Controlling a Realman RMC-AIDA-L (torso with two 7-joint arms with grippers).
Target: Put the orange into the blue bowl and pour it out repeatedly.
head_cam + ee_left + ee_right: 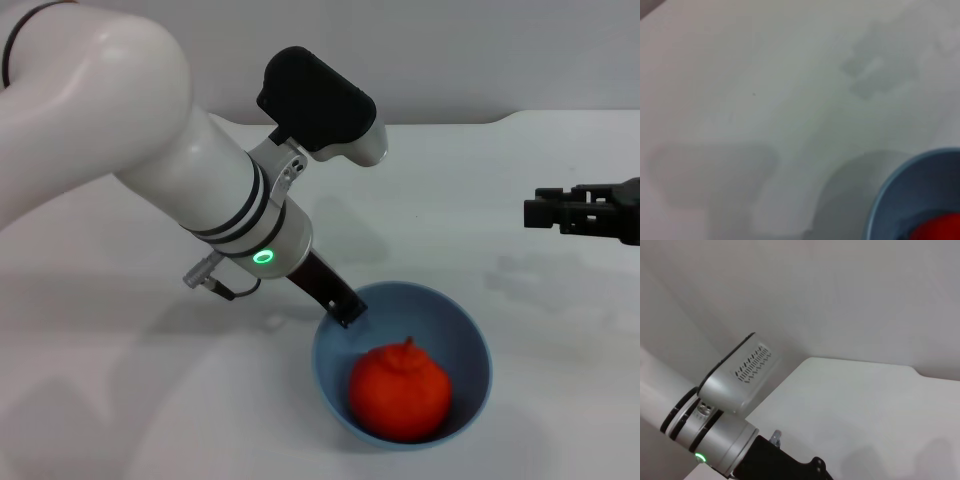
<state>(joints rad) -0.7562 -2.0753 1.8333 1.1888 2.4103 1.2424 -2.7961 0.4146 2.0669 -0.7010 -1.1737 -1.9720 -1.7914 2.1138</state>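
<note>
Since the orange [399, 391] already sits inside the blue bowl [470, 345] on the desk [110, 400], moving the left tool away looks next. The left tool [344, 311] is at the bowl's rim and is starting to open. Farther off, the right tool [545, 212] waits; its grip is empty, but I cannot tell how open or closed it is.

The left arm [150, 150] is glossy white with black bands and a glowing green ring light [263, 257]. A black-topped camera housing [320, 105] sits on its wrist. The right pincer [580, 212] is matte black.
</note>
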